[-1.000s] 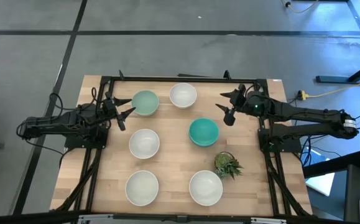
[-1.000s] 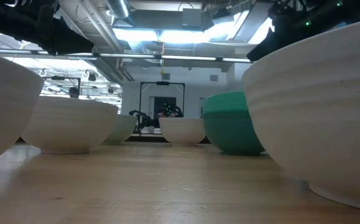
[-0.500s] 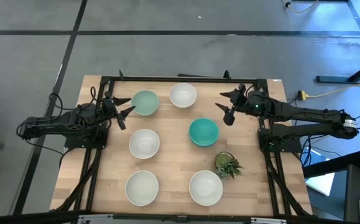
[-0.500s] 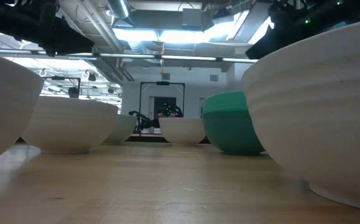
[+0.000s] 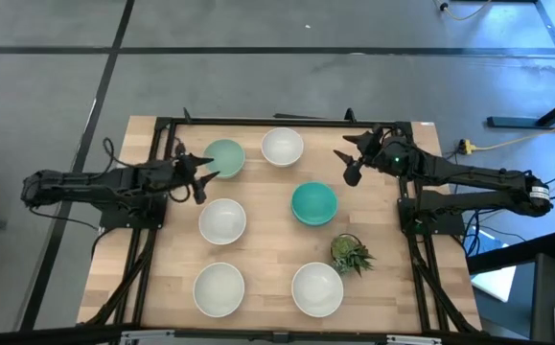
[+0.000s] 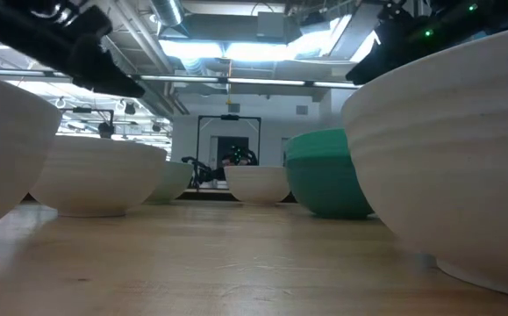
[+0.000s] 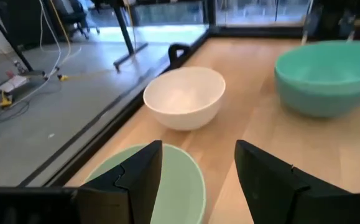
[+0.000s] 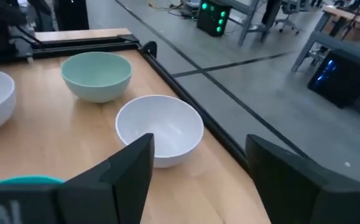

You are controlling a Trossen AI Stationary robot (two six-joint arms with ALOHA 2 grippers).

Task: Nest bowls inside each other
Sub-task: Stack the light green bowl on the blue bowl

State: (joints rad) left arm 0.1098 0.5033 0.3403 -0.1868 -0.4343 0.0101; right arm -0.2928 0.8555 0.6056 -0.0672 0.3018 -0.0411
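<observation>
Left gripper has pushed in from the left edge since a second ago; its spread fingers now sit at the mint bowl, over the near rim, gripping nothing. Right gripper has barely shifted, only turned a little; it hangs open and empty to the right of the far white bowl and the teal bowl.

Table: black frame rails along the far and side edges. Mint and far white bowls sit close to the far rail, little room behind them. Open wood runs down the centre between the bowl columns.

Six bowls visible, all apart, none nested:
- near row: white bowl, left; white bowl, right
- middle: white bowl, teal to its right
- far row: mint, far white

View differences:
- Left wrist view: mint rim directly under the fingers, then far white bowl and teal beyond.
- Right wrist view: far white bowl ahead of the spread fingers, mint bowl behind it.
- Low view: the near right white bowl blocks most of the right side; the arms are dark shapes overhead, probably both grippers, hard to tell.

Spiky green plant sits between the teal and near right bowls, just beside both, crowding that corner.
</observation>
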